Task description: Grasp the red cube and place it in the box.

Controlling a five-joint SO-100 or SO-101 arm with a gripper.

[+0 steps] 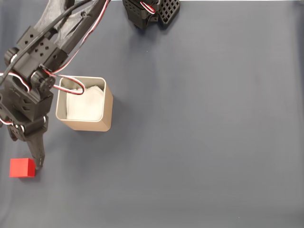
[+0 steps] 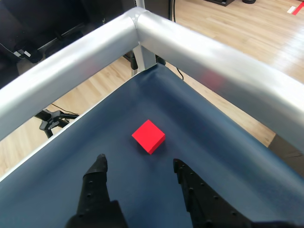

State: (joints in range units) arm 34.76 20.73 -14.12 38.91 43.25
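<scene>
1. Wrist view: the gripper (image 2: 138, 164) is spread wide and holds nothing; the red cube (image 2: 148, 136) lies just ahead of its fingertips on the bench (image 2: 199, 128).
2. Fixed view: the cube sits near the bench corner, apart from the box (image 1: 108, 107).
3. Judgement: light, rigid, smooth-faced; grip two opposite flat faces, squarely, as it lies corner-on.

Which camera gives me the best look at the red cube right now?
The wrist view: the red cube lies whole and unblocked just ahead of the open gripper. In the fixed view the cube is small near the left edge, a fingertip beside it.
</scene>
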